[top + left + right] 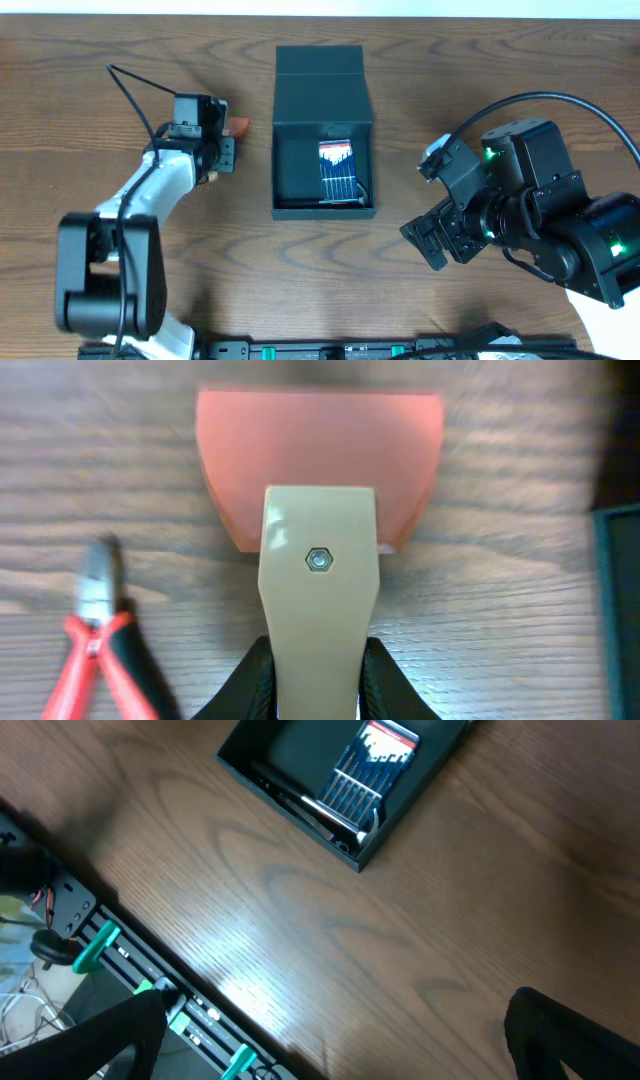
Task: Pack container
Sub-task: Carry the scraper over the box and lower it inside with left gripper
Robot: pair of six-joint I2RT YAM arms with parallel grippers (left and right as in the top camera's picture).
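Centrally on the brown wood-grain bench [120, 40] stands the dark teal-green, square-cornered cardboard container [290, 135], with its hinged flap lid laid open on the far side. Inside, against the right wall, lies a carded blister pack [337, 170] of blue-handled tools with a red-and-white header. The rest of the interior holds dark items whose kind cannot be told.

The left hand [320, 678] sits to the left of the container and apart from it. Its fingers are pressed in on both sides of the tan handle of a scraper [320, 460], which has a flat salmon-pink blade and a hex-head bolt through the handle. The blade points away from the hand over the bench; whether it touches the wood cannot be told. Red-handled pliers [100, 645] lie on the bench just beside the scraper, not touching it.

The right hand [432, 242] is above the bench near the container's right side. Its fingers are spread fully apart and grip nothing.
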